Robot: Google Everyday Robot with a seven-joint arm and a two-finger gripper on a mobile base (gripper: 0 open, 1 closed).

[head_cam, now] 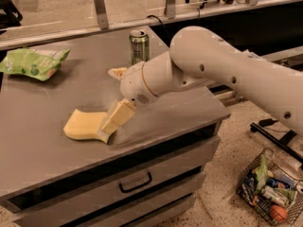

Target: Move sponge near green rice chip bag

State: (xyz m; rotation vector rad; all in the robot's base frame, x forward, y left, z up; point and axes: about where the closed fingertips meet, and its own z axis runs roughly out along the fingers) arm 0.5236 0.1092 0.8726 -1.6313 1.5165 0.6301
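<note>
The pale yellow sponge [84,125] lies flat on the grey cabinet top [42,164], near the front left. The green rice chip bag [33,63] lies at the far left corner, well apart from the sponge. My gripper [109,103] hangs from the big white arm [222,74] just right of the sponge. It is open, with its yellowish fingers spread wide. The near finger [115,120] hovers above the sponge's right end. The far finger [117,72] points toward the left. Nothing is held.
A green soda can [139,46] stands upright at the back of the top, behind the arm. The cabinet has drawers with a dark handle [136,182]. A wire basket [271,193] of items sits on the floor at the right. A railing runs behind.
</note>
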